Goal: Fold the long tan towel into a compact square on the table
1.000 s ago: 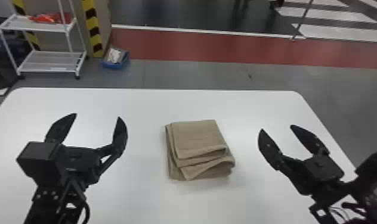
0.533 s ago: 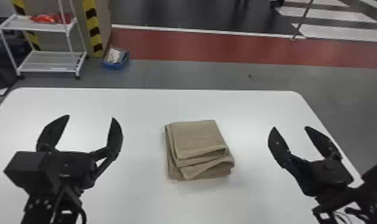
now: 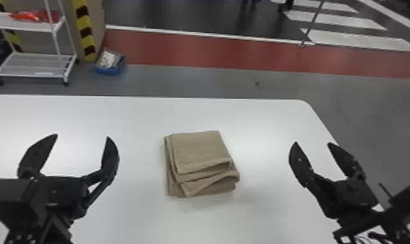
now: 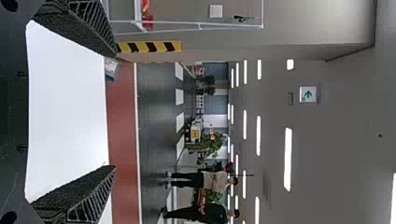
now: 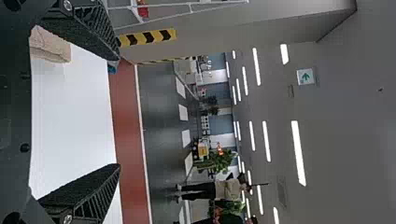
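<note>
The folded towel (image 3: 199,149) lies on the tabletop (image 3: 142,220) between the wide-open left tool (image 3: 82,136) and wide-open right tool (image 3: 312,143), apart from both.

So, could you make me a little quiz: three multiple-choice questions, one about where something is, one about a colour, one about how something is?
1. Where does the towel lie?
A) On a shelf
B) On the floor
C) On the table

2. What colour is the tabletop?
A) White
B) Green
C) Black

3. How are the left gripper and right gripper?
A) Both shut
B) Both open
C) One open, one shut

Answers:
1 C: it rests on the tabletop, between the two grippers.
2 A: the surface around the towel is white.
3 B: each one's two fingers stand wide apart.
</note>
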{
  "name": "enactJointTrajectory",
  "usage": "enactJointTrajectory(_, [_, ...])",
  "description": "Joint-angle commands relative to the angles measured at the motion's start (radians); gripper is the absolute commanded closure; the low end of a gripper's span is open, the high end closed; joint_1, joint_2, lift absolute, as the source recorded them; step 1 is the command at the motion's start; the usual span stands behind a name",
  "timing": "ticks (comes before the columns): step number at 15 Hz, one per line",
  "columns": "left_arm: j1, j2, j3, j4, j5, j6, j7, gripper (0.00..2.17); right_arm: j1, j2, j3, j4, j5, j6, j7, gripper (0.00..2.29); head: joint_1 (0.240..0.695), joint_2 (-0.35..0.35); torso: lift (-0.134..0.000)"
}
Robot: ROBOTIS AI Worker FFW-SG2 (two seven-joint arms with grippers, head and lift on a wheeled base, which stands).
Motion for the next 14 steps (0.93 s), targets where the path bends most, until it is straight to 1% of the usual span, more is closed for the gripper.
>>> enactJointTrajectory(1, [0.011, 0.0, -0.005, -0.005, -0.003, -0.023, 0.01, 0.03, 0.026, 0.001, 0.003, -0.015, 0.001, -0.039, 0.002, 0.07, 0.695, -0.195, -0.125])
enactJointTrajectory(4, [0.033, 0.0, -0.01, -0.013, -0.003, -0.088, 0.049, 0.04, 0.057, 0.001, 0.015, -0.022, -0.001, -0.085, -0.001, 0.07, 0.695, -0.193, -0.125])
enactJointTrajectory(10, [0.043, 0.0, -0.007, -0.017, -0.003, -0.069, 0.03, 0.05, 0.068, 0.001, 0.006, -0.024, -0.021, -0.091, -0.002, 0.07, 0.695, -0.197, -0.125])
enactJointTrajectory(14, [0.045, 0.0, -0.005, -0.032, -0.003, -0.042, 0.026, 0.05, 0.066, 0.001, 0.035, -0.039, -0.016, -0.076, -0.004, 0.06, 0.695, -0.197, -0.125])
